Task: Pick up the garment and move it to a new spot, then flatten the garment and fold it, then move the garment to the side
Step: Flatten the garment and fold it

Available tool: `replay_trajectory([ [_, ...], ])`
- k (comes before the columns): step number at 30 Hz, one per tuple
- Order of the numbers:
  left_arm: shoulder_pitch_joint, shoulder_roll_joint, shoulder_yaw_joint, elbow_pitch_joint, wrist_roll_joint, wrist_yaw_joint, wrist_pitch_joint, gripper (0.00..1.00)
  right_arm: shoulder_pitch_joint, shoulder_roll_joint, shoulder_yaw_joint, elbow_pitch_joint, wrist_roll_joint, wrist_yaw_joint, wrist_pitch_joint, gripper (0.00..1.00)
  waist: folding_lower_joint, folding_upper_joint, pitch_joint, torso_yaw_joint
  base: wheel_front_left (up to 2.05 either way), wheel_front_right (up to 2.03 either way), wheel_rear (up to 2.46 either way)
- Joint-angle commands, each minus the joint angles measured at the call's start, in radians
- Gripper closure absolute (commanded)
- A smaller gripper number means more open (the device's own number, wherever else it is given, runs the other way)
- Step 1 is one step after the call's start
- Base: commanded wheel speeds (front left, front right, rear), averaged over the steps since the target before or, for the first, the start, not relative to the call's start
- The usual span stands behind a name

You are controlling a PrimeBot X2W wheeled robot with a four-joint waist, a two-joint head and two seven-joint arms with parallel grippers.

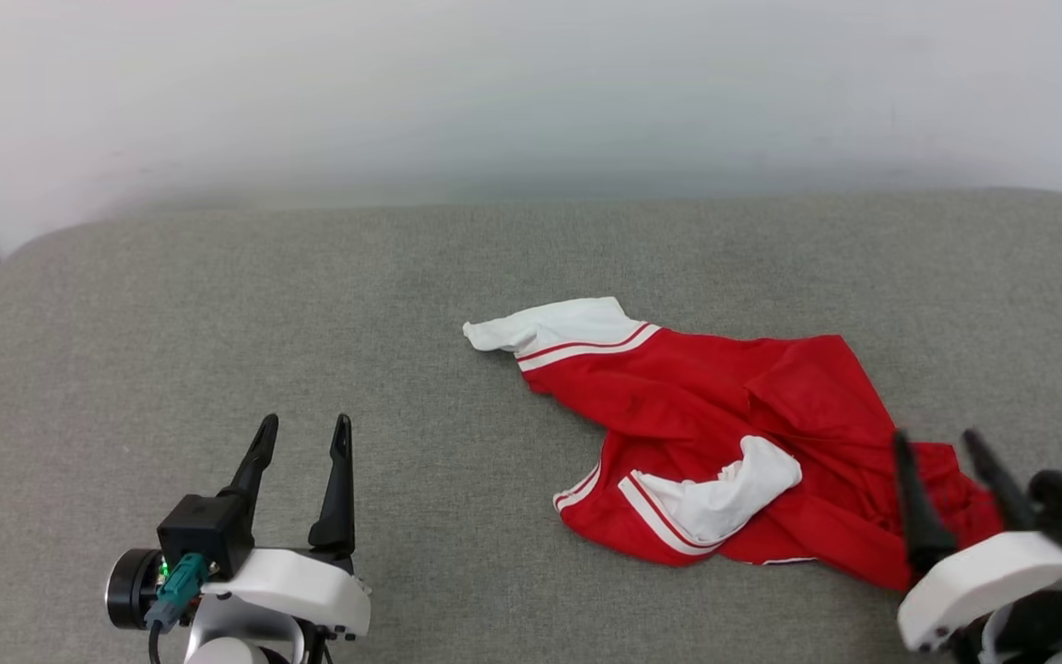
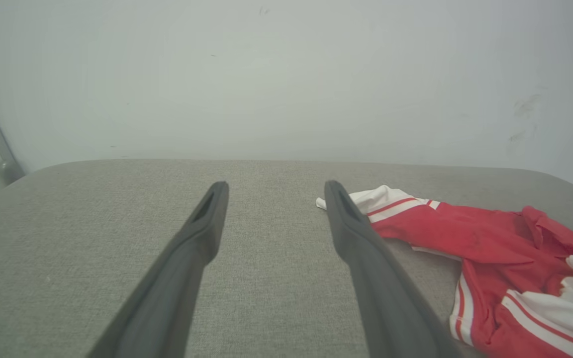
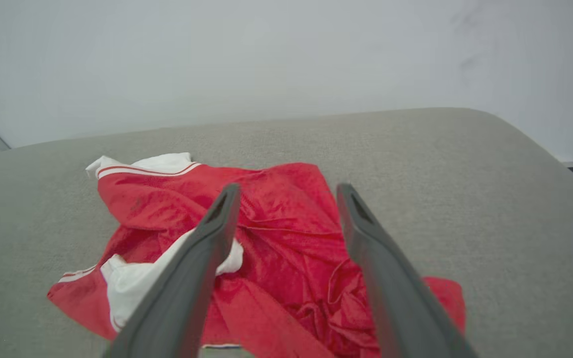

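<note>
Jaws, two pairs, are both standing wide, holding nothing. One garment (image 1: 725,415), red with two white sleeves (image 1: 568,327), is lying crumpled right of centre on the grey padded surface (image 1: 218,304). Right jaws are hovering over its near corner, with left jaws well apart.

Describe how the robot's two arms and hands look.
Left hand: two long, tapered black fingers on a black block, glossy white wrist shell, teal plug with a dark cable, small green light. Right hand: matching black fingers and white shell.
</note>
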Motion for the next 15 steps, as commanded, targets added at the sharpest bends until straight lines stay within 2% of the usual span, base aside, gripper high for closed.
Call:
replay_trajectory([
  [1, 0.009, 0.004, 0.0, -0.004, 0.0, 0.005, 0.004, 0.0, 0.013, 0.004, 0.012, -0.01, 0.01, 0.0, 0.018, 0.0, 0.0001, 0.0, -0.006, 0.0, 0.0, 0.0, 0.0],
  [4, 0.017, 0.006, -0.002, -0.012, -0.001, 0.009, 0.01, 0.0, 0.046, -0.004, 0.071, -0.03, 0.055, 0.0, 0.156, 0.0, 0.0001, 0.0, -0.009, 0.0, 0.0, 0.0, 0.0],
  [9, 0.006, 0.009, -0.008, -0.026, -0.003, 0.011, 0.014, 0.0, 0.022, -0.086, 0.192, -0.087, 0.139, 0.0, 0.374, 0.0, 0.0001, 0.0, 0.014, 0.005, 0.0, 0.0, 0.0],
  [15, -0.031, 0.001, -0.02, -0.032, -0.008, 0.002, 0.008, 0.0, -0.073, -0.184, 0.324, -0.12, 0.199, 0.0, 0.549, 0.0, 0.0001, 0.0, 0.078, 0.038, 0.0, 0.0, 0.0],
])
